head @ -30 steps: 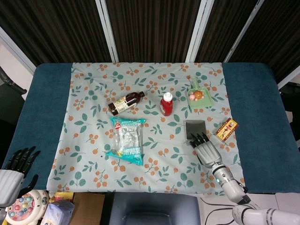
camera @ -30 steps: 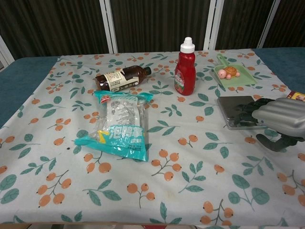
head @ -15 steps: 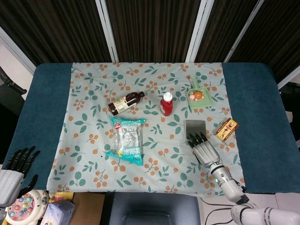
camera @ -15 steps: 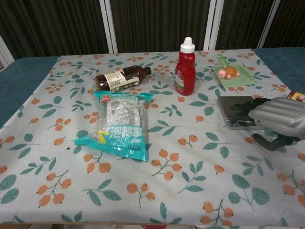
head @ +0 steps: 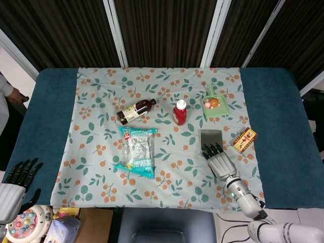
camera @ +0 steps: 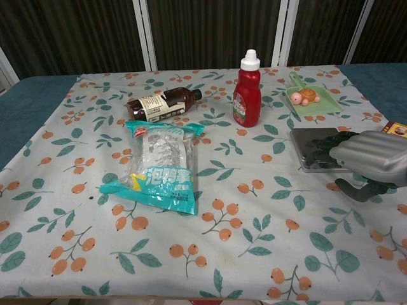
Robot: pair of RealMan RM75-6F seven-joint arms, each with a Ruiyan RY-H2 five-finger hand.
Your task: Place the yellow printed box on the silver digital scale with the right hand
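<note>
The yellow printed box (head: 245,139) lies flat on the cloth right of the silver digital scale (head: 210,138); in the chest view only its corner (camera: 397,129) shows at the right edge. The scale (camera: 314,147) rests flat on the cloth. My right hand (head: 220,163) hovers just in front of the scale, empty, with its fingers spread and their tips over the scale's near edge; the chest view shows the same hand (camera: 371,161) covering the scale's right part. My left hand (head: 14,185) hangs open, off the table's front left corner.
A red ketchup bottle (head: 179,112) stands mid-table. A brown bottle (head: 135,111) lies on its side. A teal snack bag (head: 136,153) lies left of centre. A green dustpan with a turtle toy (head: 215,105) sits behind the scale. Toys (head: 30,225) sit below the front left.
My right hand has crept slightly forward and left, its fingertips now reaching over the scale's near edge. A person's arm has appeared at the far left of the head view.
</note>
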